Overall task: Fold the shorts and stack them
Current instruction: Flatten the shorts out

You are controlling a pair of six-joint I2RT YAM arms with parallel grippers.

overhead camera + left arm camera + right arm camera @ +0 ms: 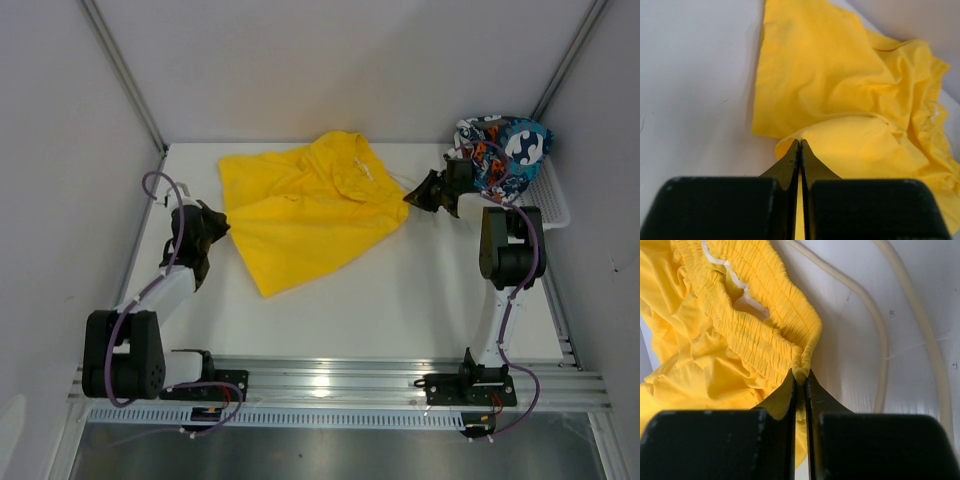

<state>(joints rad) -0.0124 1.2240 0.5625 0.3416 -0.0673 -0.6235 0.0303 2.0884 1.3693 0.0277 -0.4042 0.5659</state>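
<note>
– White desk (pixel 400 300): how many pairs?
– Two: yellow shorts (pixel 305 210) mid-desk, printed shorts (pixel 505 150) heaped far right, hiding most of the basket (pixel 553 205).
– Grippers?
– Left gripper (pixel 799 142) pinches yellow edge, right gripper (pixel 801 372) its waistband (pixel 765 335).

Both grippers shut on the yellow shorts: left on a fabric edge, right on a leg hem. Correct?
Not quite. The right gripper pinches the gathered elastic waistband of the yellow shorts, not a leg hem; the right wrist view shows it. The left gripper is shut on a fabric edge, as stated.
</note>
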